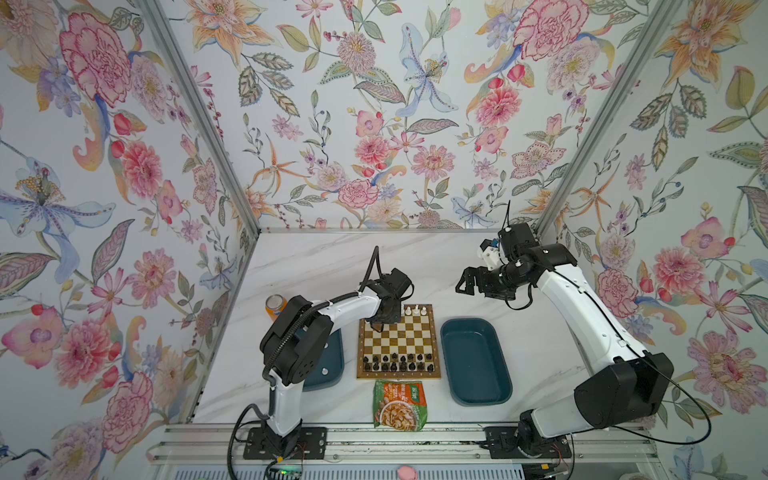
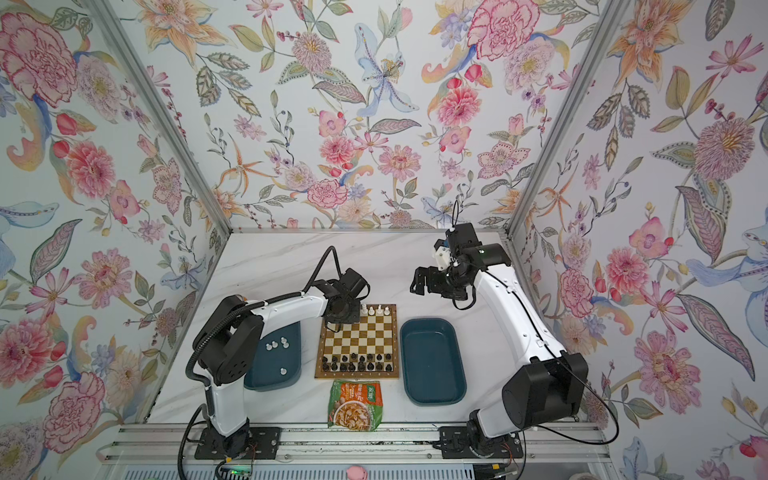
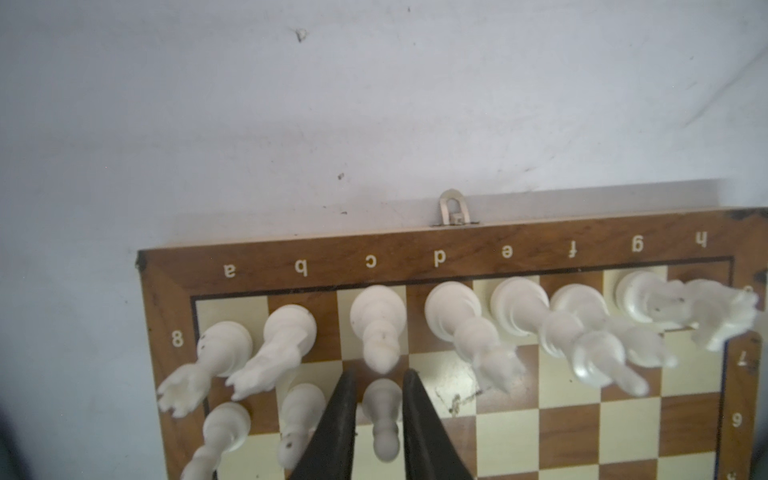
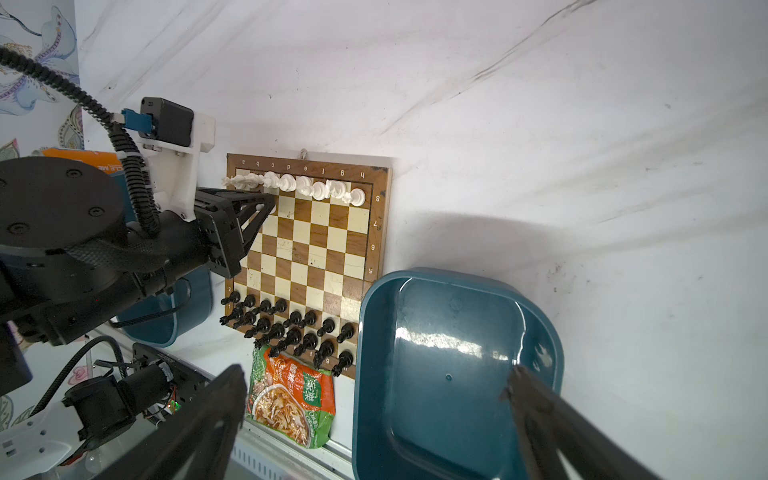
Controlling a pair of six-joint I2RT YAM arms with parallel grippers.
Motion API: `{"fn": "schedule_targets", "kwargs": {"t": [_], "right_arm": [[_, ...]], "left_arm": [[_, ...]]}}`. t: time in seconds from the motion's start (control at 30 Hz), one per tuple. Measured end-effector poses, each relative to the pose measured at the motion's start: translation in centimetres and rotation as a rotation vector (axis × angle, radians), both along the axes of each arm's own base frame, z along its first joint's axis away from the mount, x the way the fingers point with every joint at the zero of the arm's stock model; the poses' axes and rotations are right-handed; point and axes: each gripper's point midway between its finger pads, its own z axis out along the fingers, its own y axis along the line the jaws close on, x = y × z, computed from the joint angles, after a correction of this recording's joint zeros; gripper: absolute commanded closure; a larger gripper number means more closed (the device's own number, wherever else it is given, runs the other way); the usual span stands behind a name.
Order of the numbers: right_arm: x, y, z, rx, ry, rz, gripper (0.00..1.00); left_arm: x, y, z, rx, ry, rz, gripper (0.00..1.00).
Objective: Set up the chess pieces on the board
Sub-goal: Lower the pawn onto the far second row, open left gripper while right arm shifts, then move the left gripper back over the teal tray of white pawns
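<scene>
The small white plastic pawn (image 3: 382, 409) with a round head stands upright on square c7 of the square brown-and-cream wooden board (image 1: 399, 336), near the board's 11 o'clock corner. The left hand (image 3: 379, 374) is set narrow, with one black finger (image 3: 338, 415) on either side of that pawn. Whether they press it cannot be told.

Two more white pawns (image 3: 301, 409) stand beside it on a7 and b7, making three on that rank. Beyond them, along the 12 o'clock edge, eight taller white pieces (image 3: 519, 309) fill the last rank, one to a square. At the 6 o'clock edge sixteen black pieces (image 4: 295, 319) stand in two rows of eight.

The board lies mid-way across the white marbled tabletop (image 1: 332, 257), between two dark teal oblong trays. In the left tray (image 2: 266, 370), at 9 o'clock, five loose pawns (image 2: 274, 345) show, and the arm hides part of it. The right tray (image 1: 476, 357) lies at 3 o'clock. One green-and-orange snack packet (image 1: 400, 405) lies at 6 o'clock and one orange can (image 1: 276, 305) stands at 10 o'clock. The right hand (image 1: 463, 281) hangs at 1 o'clock, spread wide and holding nothing.
</scene>
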Motion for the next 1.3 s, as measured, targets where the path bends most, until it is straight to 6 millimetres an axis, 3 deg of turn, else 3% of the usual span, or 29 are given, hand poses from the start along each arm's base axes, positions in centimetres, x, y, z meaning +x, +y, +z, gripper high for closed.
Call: {"fn": "schedule_targets", "kwargs": {"t": [0.27, 0.47, 0.63, 0.8, 0.9, 1.1, 1.3], "right_arm": [[0.0, 0.0, 0.0, 0.001, 0.0, -0.001, 0.01], [0.0, 0.0, 0.0, 0.004, 0.001, 0.0, 0.01], [0.3, 0.6, 0.4, 0.01, -0.007, 0.016, 0.01], [1.1, 3.8, 1.2, 0.021, -0.033, 0.092, 0.01], [1.5, 5.8, 1.3, 0.025, -0.038, 0.139, 0.01], [2.4, 9.3, 1.2, 0.036, -0.04, 0.211, 0.01], [3.2, 12.8, 1.1, 0.047, -0.045, 0.277, 0.01]], "left_arm": [[1.0, -0.6, 1.8, -0.009, -0.031, 0.005, 0.72], [2.1, -1.4, 4.1, -0.038, -0.067, 0.007, 0.68], [2.1, -0.6, 7.3, -0.07, -0.108, 0.027, 0.6], [1.8, 3.7, 12.2, -0.117, -0.208, 0.112, 0.58], [0.2, 7.5, 13.2, -0.116, -0.236, 0.184, 0.58], [-5.5, 13.6, 10.9, -0.066, -0.207, 0.305, 0.59], [-11.0, 17.2, 6.9, -0.062, -0.15, 0.395, 0.59]]}}
